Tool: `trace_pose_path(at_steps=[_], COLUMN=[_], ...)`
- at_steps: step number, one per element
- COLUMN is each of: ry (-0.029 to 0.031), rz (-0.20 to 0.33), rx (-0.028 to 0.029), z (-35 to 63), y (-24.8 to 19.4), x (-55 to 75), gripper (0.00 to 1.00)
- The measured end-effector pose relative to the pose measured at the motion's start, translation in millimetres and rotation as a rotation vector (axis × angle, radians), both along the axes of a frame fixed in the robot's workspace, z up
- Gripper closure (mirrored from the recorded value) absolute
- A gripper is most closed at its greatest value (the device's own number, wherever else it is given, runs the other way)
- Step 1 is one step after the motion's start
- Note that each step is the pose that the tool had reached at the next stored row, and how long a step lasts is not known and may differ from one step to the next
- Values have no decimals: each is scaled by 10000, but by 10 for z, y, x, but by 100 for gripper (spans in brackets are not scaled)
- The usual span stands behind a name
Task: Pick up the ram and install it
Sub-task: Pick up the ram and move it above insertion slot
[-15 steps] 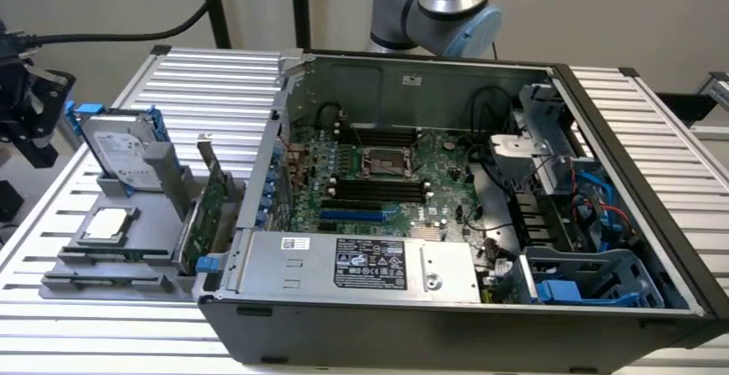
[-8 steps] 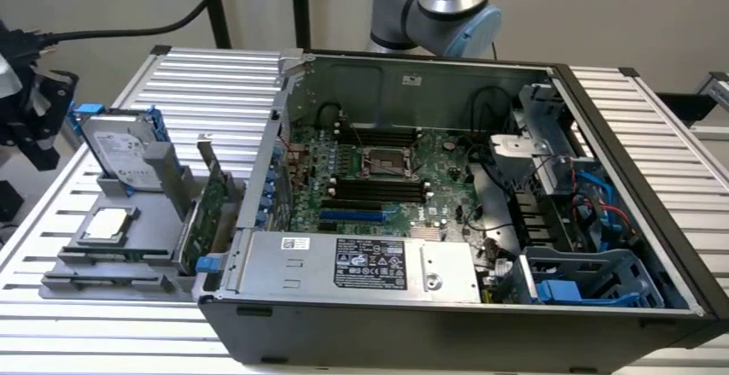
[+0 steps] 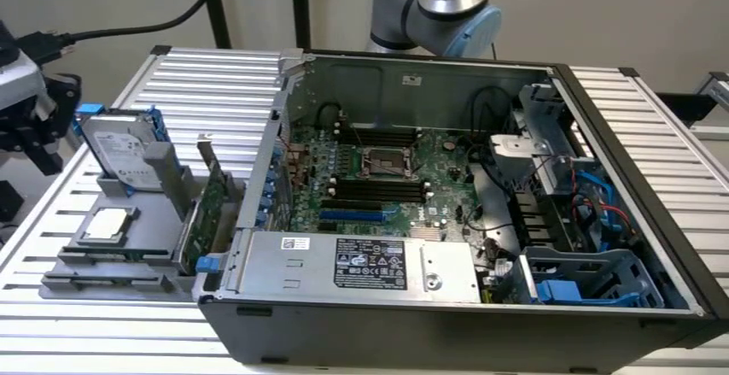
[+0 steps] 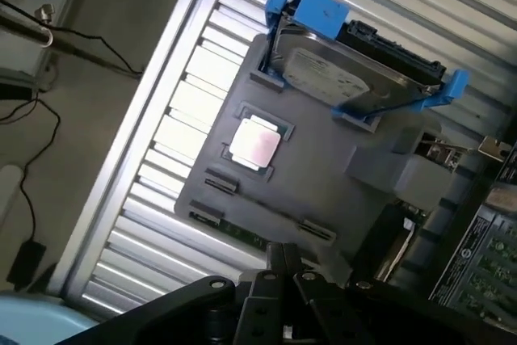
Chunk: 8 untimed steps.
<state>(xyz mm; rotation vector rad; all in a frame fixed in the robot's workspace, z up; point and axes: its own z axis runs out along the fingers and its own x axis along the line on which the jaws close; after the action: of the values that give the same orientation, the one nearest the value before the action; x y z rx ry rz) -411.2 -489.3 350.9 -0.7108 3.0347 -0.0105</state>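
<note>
Pressed together at the claw, poised high above the ram — left slotted between end supports on the grey tray, presumably to keep its long edge graspable — and pinching nothing.

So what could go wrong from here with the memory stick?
The stick sits low in its holder, so the gripper might catch the holder's end instead. The hard drive stands upright nearby and could get bumped. Inside the case, loose cables near the board might snag the arm.
</note>
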Motion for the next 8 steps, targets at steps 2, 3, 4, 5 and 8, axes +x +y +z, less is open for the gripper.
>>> trace_pose_path(at_steps=[2, 3, 4, 5, 8], ry=[0, 0, 0, 0, 0], rz=[365, 544, 725, 904, 1459], rx=[0, 0, 0, 0, 0], z=[-19, -28, -37, -47, -74], y=[0, 0, 0, 0, 0], x=[0, 0, 0, 0, 0], gripper=[100, 100, 100, 100, 100])
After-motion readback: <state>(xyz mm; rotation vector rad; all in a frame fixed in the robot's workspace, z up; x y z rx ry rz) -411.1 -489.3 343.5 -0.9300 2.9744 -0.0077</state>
